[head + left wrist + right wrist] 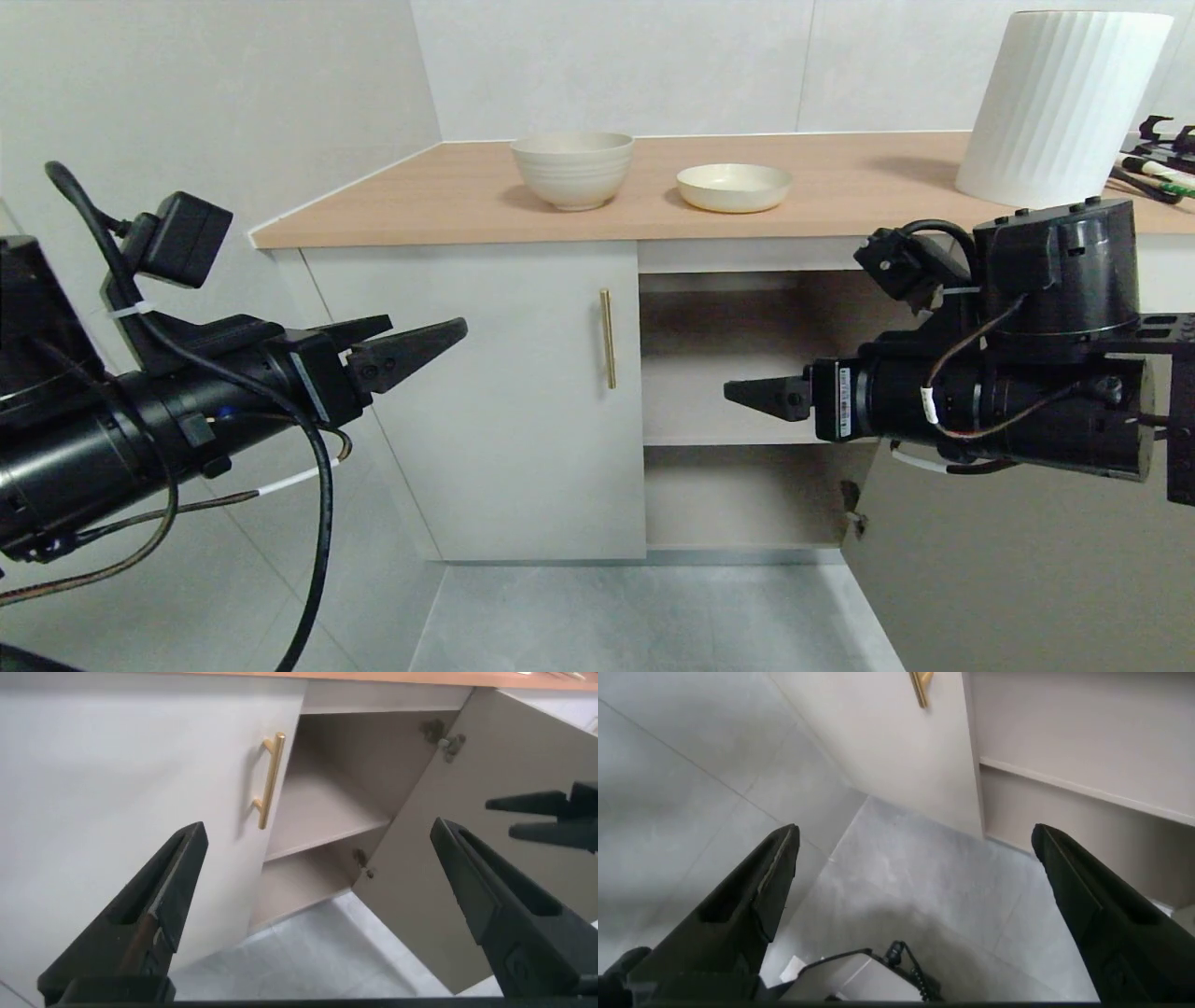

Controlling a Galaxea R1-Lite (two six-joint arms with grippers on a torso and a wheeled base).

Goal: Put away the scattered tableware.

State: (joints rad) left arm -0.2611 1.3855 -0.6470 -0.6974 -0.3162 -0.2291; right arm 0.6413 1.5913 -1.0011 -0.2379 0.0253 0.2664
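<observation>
Bowl (572, 168) and shallow dish (734, 187): upright on worktop (868, 177), side by side, not touching. Cabinet below: left door (504, 392) closed, right compartment open, shelf (709, 401) inside. Left tool (425, 329): fingers apart, holding nothing, in front of closed door. Right tool (915, 849): fingers apart, holding nothing, in front of open compartment.

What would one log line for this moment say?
bowl and shallow dish on countertop, untouched | cabinet right door open | left gripper open | right gripper open
</observation>
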